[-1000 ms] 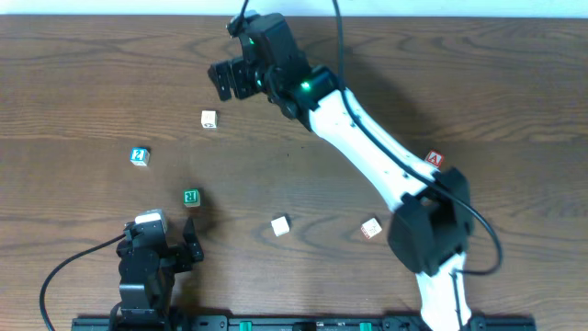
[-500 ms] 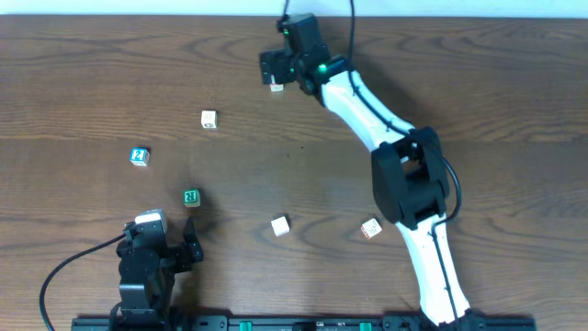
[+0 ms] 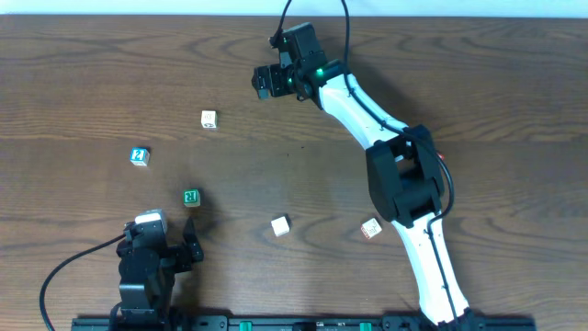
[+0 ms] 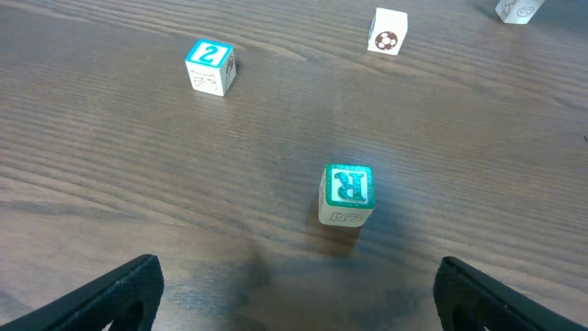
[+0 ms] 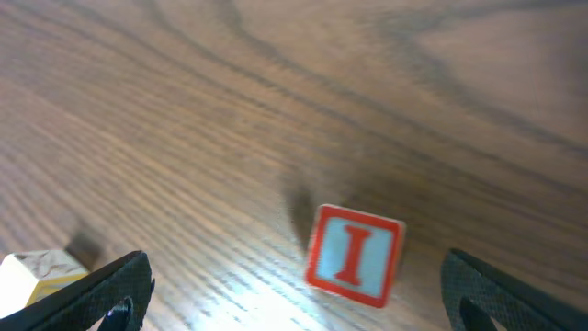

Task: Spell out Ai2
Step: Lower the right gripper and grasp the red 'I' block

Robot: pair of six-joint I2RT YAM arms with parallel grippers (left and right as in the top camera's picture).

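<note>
1. Overhead, the dark wooden table [image 3: 514, 92] is filling nearly the whole picture, its grain running side to side.
2. The right arm [image 3: 367, 110], white with black joints, is stretching from the near right edge to the far middle of the table, bending at a bulky black elbow.
3. The left arm [image 3: 142, 271] is sitting folded low at the near left corner, with a black cable looping away from it.
4. The right gripper [image 3: 265, 81] [image 5: 294, 276] is hanging over the far middle of the table. Its wrist view is showing the jaws standing wide apart with nothing held.
5. The left gripper [image 3: 191, 241] [image 4: 299, 276] is resting near the front edge, its jaws likewise spread wide and empty.
6. The I block [image 5: 354, 255], red-bordered with a pale blue face and a red letter, is lying flat on the wood. It is sitting ahead of the right fingertips and between their lines, touching neither. From above I cannot make it out under the gripper.
7. The 2 block [image 3: 139, 155] [image 4: 210, 66], blue and white, is sitting toward the left side of the table, well apart from both grippers.
8. The green R block [image 3: 191, 197] [image 4: 347, 195] is sitting just ahead of the left gripper, roughly centred between its fingers and untouched.
9. The ball block [image 3: 209, 119] [image 4: 387, 31], white with a round mark, is lying farther out. A plain white block [image 3: 280, 225] and a red-marked block [image 3: 371, 228] are resting near the front middle.
</note>
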